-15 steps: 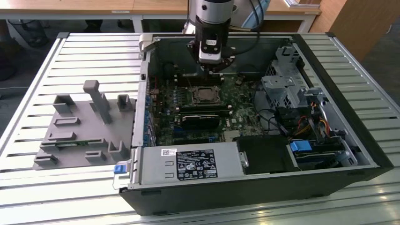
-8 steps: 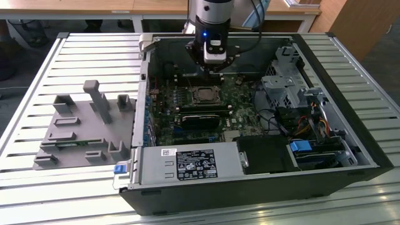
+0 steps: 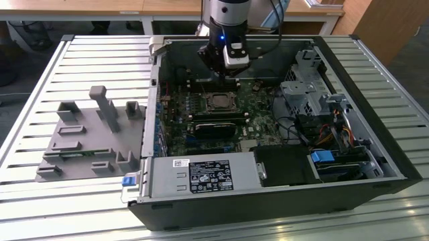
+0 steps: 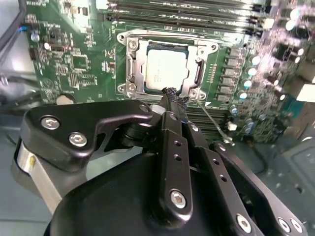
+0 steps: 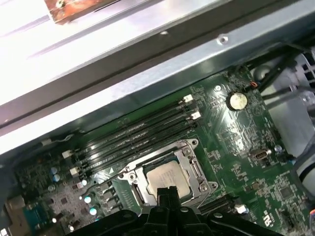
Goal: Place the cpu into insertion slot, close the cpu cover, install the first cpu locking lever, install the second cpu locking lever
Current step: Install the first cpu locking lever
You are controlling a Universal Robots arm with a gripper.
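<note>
Second wrist view: my gripper [image 4: 171, 94] has its fingers pressed together with nothing visible between them, the tip just beside the near edge of the insertion slot [image 4: 129, 81] on the green board [image 4: 74, 59]. The cpu [image 4: 165, 66] sits in that slot, pale face up, and the cpu cover [image 4: 199, 69] appears to lie flat around it, framing the face through its window. A thin wire lever [image 4: 214, 123] runs out from the slot's corner nearest my fingertips, slanting across the board. In the first wrist view the cpu [image 5: 167, 176] lies in the same place, with the long black memory slots [image 5: 138, 135] along the slot's far side. In the exterior view I hang inside the open computer case [image 3: 268, 201], near its far wall, above the slot [image 3: 218, 102].
</note>
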